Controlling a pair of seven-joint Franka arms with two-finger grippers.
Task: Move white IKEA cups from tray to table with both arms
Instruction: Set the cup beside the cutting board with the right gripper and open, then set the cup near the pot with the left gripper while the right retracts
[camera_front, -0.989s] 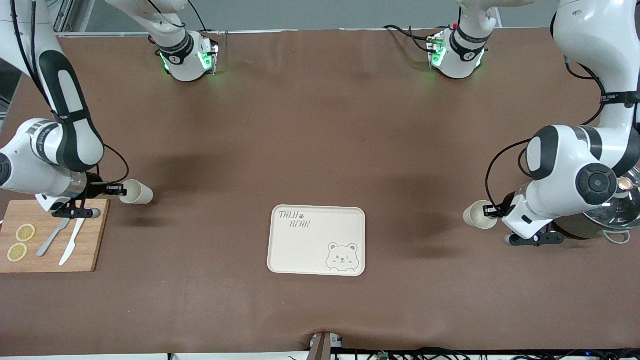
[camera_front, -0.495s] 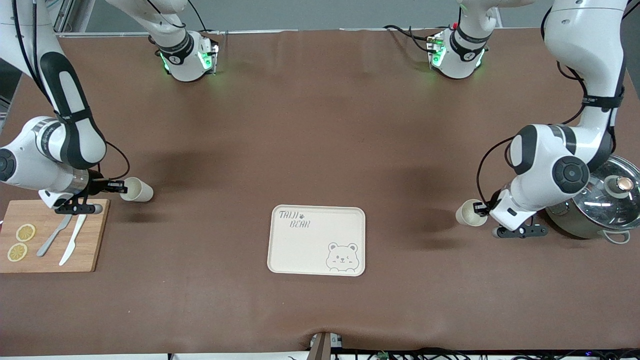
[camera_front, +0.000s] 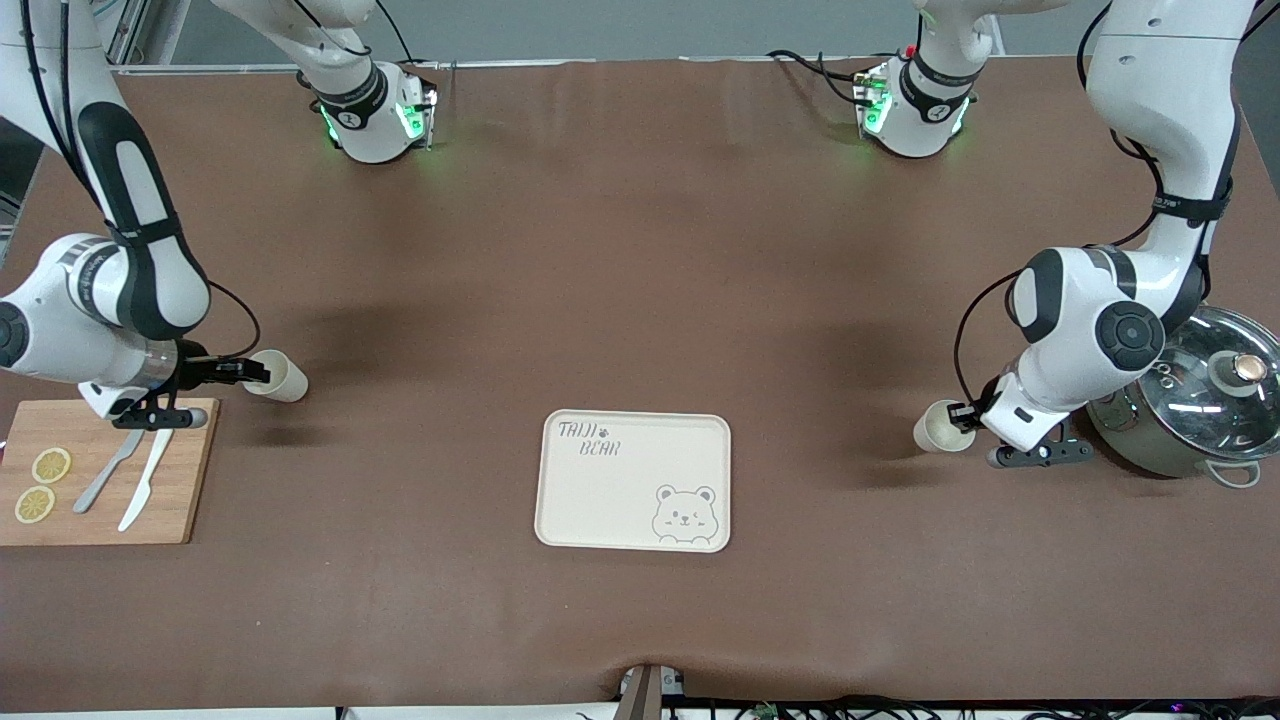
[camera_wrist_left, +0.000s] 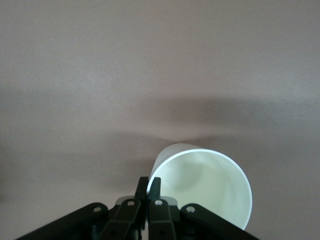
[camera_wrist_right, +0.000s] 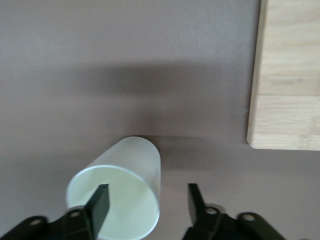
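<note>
The front view looked down from high across the brown table (camera_front: 640, 250), facing both arm bases. The left wrist view sat close over one white cup (camera_wrist_left: 205, 187), aimed down at the cloth. The right wrist view hung equally close over the other cup (camera_wrist_right: 117, 192) and the cutting board's corner (camera_wrist_right: 287, 75); both spots showed in front too.
</note>
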